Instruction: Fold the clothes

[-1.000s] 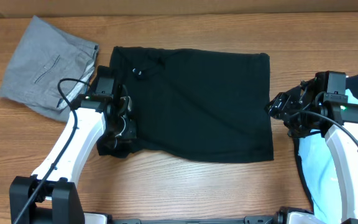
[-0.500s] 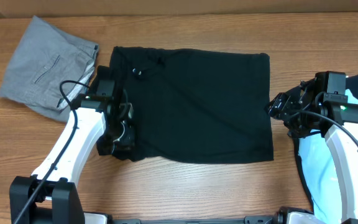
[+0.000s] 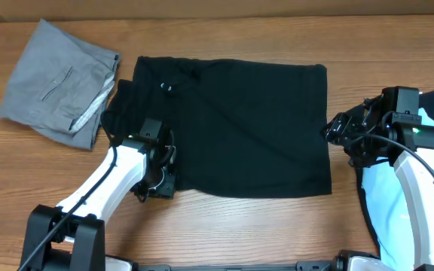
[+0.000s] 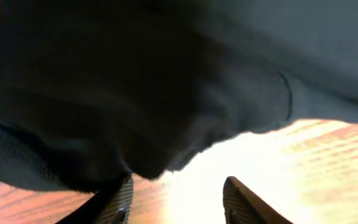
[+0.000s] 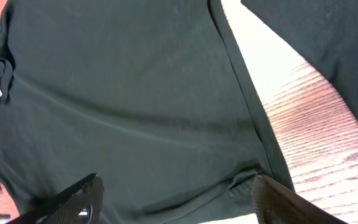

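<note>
Black garment lies spread flat mid-counter, no fold across it yet; step in hand judged to be getting hold of its edges. Left gripper sits at the bunched near-left corner, jaws released, bare wood between them. Right gripper hangs at the right edge, jaws spread wide and empty. Next move: left needs the hem between its jaws and clenched before lifting.
</note>
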Robot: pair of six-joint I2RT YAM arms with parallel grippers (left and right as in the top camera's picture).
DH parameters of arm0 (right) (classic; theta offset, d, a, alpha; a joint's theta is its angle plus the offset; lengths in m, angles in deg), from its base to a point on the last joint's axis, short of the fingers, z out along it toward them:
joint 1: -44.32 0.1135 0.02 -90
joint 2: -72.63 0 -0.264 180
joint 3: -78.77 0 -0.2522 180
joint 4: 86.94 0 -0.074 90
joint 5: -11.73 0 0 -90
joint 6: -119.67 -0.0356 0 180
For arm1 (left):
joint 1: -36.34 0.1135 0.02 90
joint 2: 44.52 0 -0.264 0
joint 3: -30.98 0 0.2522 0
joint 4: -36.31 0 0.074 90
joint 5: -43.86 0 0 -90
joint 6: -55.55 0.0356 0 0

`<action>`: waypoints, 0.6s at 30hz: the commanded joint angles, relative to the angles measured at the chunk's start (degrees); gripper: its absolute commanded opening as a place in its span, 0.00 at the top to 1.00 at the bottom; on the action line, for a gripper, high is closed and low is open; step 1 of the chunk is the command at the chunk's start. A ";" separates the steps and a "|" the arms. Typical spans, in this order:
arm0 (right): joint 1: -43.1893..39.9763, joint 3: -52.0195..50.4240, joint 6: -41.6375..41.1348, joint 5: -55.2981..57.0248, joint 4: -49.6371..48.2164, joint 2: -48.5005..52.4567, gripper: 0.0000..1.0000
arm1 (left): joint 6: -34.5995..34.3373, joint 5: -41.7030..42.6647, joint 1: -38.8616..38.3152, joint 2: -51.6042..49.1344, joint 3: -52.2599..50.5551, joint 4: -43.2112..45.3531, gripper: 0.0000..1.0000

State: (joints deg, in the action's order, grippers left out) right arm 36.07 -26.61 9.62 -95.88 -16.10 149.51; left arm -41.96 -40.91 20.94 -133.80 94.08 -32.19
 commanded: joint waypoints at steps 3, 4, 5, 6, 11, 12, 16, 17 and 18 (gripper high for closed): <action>-0.24 1.03 0.59 -0.07 -0.15 -0.52 0.20 | -0.92 -2.38 -0.28 0.02 -1.55 4.39 0.61; -0.24 1.03 0.59 -0.07 -0.13 -0.52 0.20 | -1.01 -2.03 -0.28 0.02 -1.64 5.25 0.62; -0.24 1.03 0.59 -0.07 -0.11 -0.52 0.20 | -1.49 -1.53 -0.31 0.02 -1.66 5.75 0.64; -0.24 1.03 0.59 -0.07 -0.09 -0.52 0.20 | -1.55 -0.79 -0.31 0.02 -1.66 6.01 0.66; -0.24 1.03 0.59 -0.04 0.02 -0.52 0.20 | -1.51 0.57 -0.39 0.02 -1.66 6.47 0.69; -0.24 1.03 0.59 -0.04 0.02 -0.52 0.20 | -1.51 0.72 -0.39 0.02 -1.66 6.58 0.71; -0.24 1.03 0.61 -0.04 0.09 -0.52 0.20 | -1.53 3.72 -0.39 0.02 -1.66 5.90 0.92; -0.24 1.03 0.61 -0.04 0.09 -0.52 0.20 | -1.51 5.20 -0.39 0.02 -1.66 5.16 0.96; -0.24 1.03 0.61 -0.04 0.09 -0.52 0.20 | -1.51 6.67 -0.39 0.02 -1.62 4.17 0.96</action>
State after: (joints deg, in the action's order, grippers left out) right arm 36.05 -26.61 9.86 -95.88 -16.04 149.51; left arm -43.23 -39.47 20.94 -133.80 92.97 -26.31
